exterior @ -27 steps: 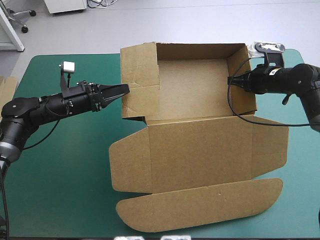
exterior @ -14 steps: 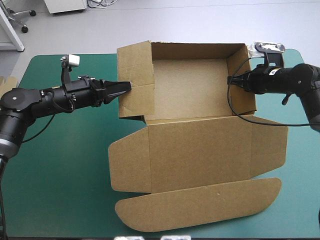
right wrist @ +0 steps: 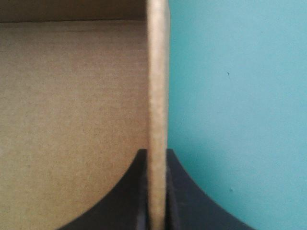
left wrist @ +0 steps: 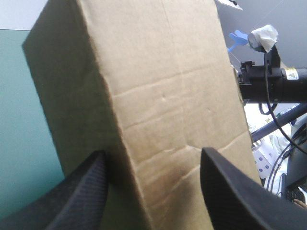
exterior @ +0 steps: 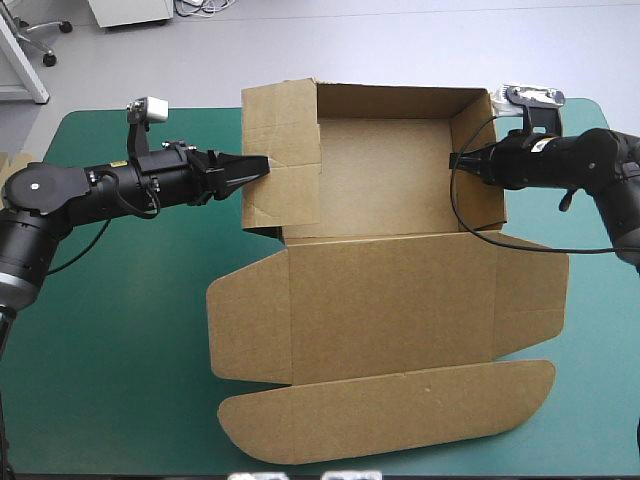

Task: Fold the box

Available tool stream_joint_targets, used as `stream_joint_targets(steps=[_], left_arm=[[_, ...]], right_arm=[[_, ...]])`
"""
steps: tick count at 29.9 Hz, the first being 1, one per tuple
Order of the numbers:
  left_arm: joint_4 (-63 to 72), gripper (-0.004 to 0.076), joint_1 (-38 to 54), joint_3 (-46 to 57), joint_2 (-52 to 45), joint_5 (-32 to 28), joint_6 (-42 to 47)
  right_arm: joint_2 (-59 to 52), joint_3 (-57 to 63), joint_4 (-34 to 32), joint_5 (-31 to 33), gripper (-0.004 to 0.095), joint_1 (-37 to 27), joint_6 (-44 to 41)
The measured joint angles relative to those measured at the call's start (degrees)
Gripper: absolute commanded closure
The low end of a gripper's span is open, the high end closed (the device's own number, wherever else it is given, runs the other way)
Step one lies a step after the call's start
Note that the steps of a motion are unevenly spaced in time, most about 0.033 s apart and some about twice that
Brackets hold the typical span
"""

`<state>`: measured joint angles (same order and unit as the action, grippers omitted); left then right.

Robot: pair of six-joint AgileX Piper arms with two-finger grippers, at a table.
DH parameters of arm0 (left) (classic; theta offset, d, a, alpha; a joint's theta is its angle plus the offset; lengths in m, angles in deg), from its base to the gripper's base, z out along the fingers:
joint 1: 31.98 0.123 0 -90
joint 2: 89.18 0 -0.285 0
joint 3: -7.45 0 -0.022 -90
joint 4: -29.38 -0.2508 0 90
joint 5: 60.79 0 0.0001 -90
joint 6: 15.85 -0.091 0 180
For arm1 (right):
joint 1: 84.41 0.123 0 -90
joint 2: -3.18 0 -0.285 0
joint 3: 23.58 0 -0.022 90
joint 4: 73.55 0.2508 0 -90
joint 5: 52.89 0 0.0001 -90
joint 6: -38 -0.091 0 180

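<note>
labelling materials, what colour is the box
The box is plain brown, no print; clearest in the high view.

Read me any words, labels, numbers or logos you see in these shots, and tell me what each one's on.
No text here can be read.
box: plain brown board, no print showing in any view.
sticker on the right arm, seen from the left wrist view: marks too small to read.
</note>
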<state>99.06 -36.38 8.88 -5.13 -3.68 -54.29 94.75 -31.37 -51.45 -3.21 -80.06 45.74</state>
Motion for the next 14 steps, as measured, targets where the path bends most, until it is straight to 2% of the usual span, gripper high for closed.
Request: stream_joint_targets(steps=[5,14], left_arm=[[-4.62,0.0312,-2.13,-1.55,1.43,-0.27,3.26],[-16.62,0.0323,-5.86,-7.34,3.33,-1.23,11.21]], right_arm=[[0.11,0.00,-3.34,-1.05,0.0926,3.06,-3.10],[0.31,0.00,-6.08,-0.70,0.0918,4.10,-6.49]])
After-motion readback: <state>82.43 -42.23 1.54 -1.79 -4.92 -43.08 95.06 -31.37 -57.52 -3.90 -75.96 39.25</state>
